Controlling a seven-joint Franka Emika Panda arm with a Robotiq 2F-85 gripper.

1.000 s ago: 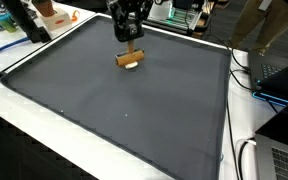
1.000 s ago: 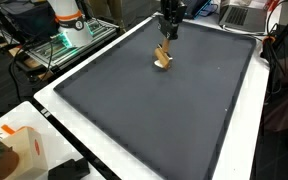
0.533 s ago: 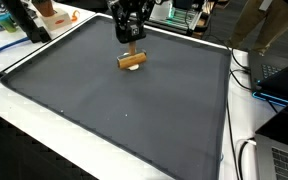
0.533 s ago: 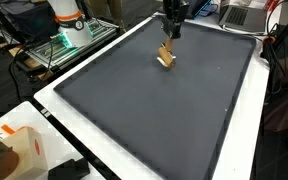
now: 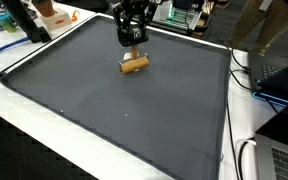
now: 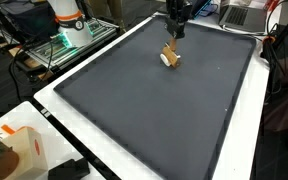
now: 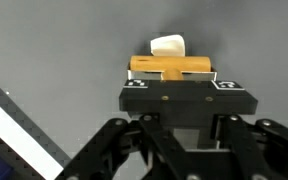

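- Your gripper is pressed tight onto a smooth tan wooden bar, and a separate pale piece pokes out beyond it.
- A matte dark grey mat lies flat below.

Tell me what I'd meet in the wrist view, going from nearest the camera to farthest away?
gripper → wooden block clamped in it → white piece just beyond the block → grey mat
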